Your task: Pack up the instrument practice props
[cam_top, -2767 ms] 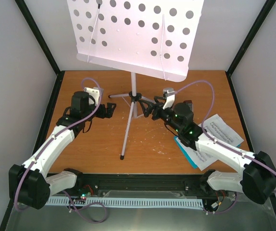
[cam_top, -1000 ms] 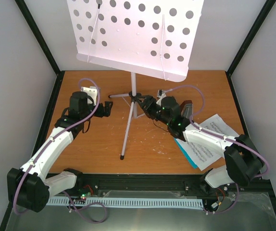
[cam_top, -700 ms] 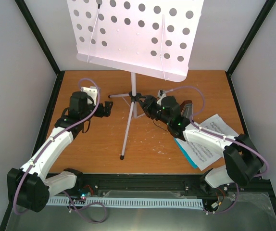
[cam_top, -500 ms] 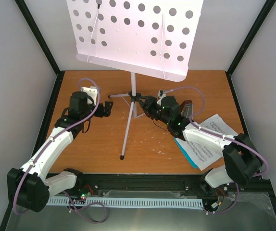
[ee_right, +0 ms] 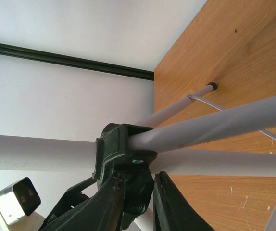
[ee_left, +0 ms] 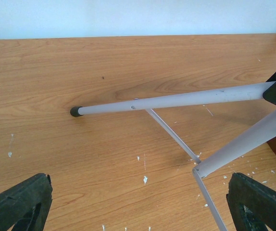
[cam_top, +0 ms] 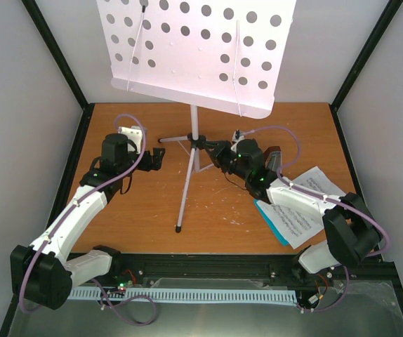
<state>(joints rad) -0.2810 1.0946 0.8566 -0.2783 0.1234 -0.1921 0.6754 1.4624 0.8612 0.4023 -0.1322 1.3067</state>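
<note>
Music stand [cam_top: 192,151] stands on the table [cam_top: 222,225] with its pole upright, its black tripod hub [ee_right: 123,154] lying between your right gripper's [cam_top: 219,153] fingers, clamped or not you cannot tell, while your left gripper [cam_top: 157,158] hangs wide open, apart, on the hub's other side.

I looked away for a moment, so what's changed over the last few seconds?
The right tool reached left, in to the black hub of the stand; whether it grips it is unclear. The left tool, open, the stand and the sheet music stayed put.
</note>
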